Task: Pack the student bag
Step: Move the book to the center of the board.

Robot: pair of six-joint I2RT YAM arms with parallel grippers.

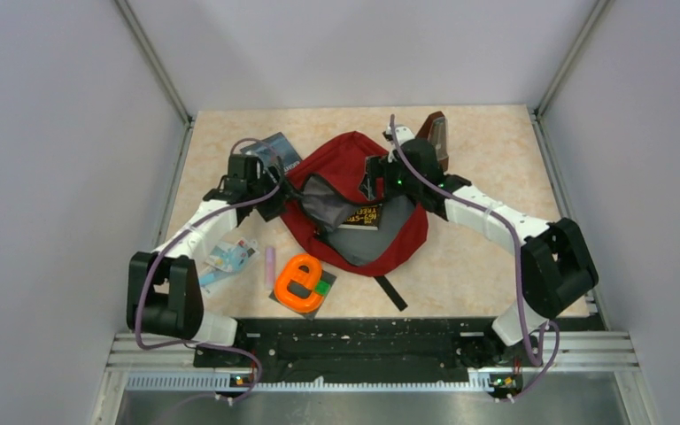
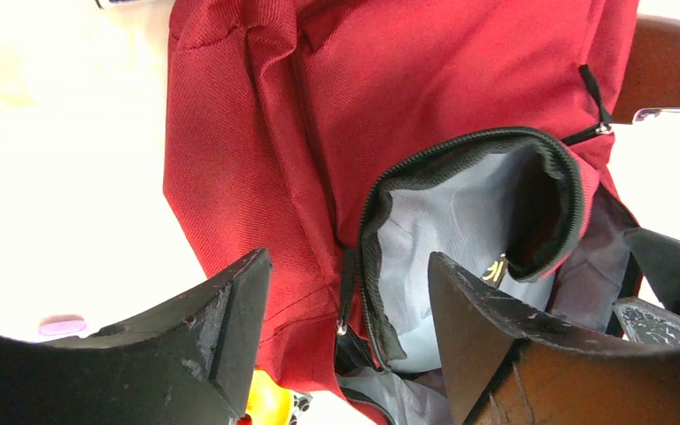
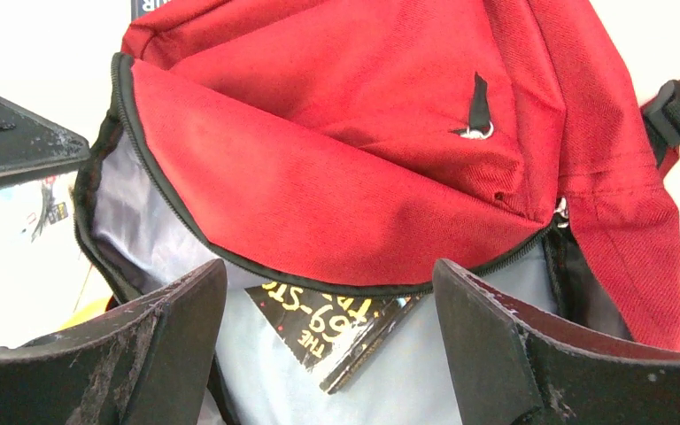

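The left pincer (image 2: 347, 266) and right pincer (image 3: 328, 270) stand apart at the bag (image 1: 354, 155) mouth. Nudge the book (image 3: 336, 332) deeper, clear of the zip.

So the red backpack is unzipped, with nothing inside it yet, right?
Not quite. The red backpack is unzipped, but it is not empty: a black book with yellow lettering already lies inside it. The right wrist view shows it best.

Left arm (image 1: 197, 221) and right arm (image 1: 487, 212) are reaching far and inward; left gripper (image 2: 347, 261) and right gripper (image 3: 328, 267) are gaping, jaws wide apart.
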